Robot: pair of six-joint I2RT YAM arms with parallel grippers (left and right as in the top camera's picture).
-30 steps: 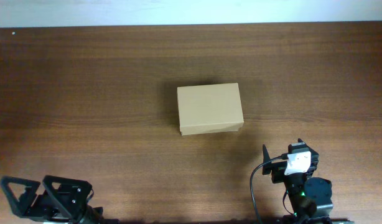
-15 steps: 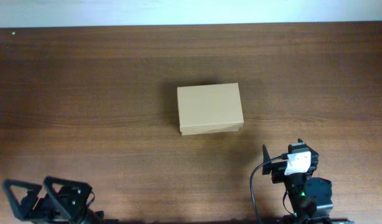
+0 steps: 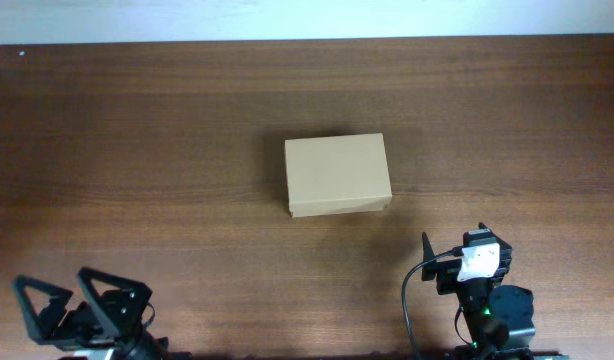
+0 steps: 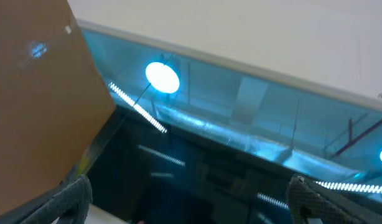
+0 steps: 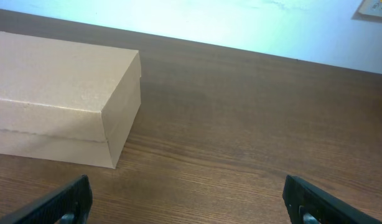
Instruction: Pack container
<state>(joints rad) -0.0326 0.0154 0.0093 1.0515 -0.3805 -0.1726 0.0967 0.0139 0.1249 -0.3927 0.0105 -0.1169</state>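
Left side: the left pincer [image 3: 52,285] is found at the near left corner of the counter [image 3: 137,130], well apart from everything else. In the overhead view its two dark triangular fingers [image 3: 95,295] are seen side by side with a clear gap between them. In the left wrist view the same pincer [image 4: 191,208] is shown with only its grey fingertips [image 4: 73,194] at the two bottom corners of the frame. They are set wide apart and nothing is held between them. This camera is tilted upward, away from the counter. A flat brown panel [image 4: 35,87] is recorded at the left of that view. Behind it lies what appears to be a blue-lit glazed strip with a round lamp [image 4: 162,78], though the view is too dim and blurred to be sure.

Centre: the container [image 3: 337,172], a plain tan cardboard box, is found standing flat on the counter near its middle. Its flap lid is shut. No gripping part is touching it.

Right side: the right arm [image 3: 497,305] is located at the near edge, right of and nearer than the container. In the right wrist view the right pincer [image 5: 191,208] is seen spread wide and empty, with one dark fingertip [image 5: 69,200] at each bottom corner. The container [image 5: 54,81] is shown ahead and to the left of it, on the dark wood counter [image 5: 253,124]. The lid seam is visible along its near faces.
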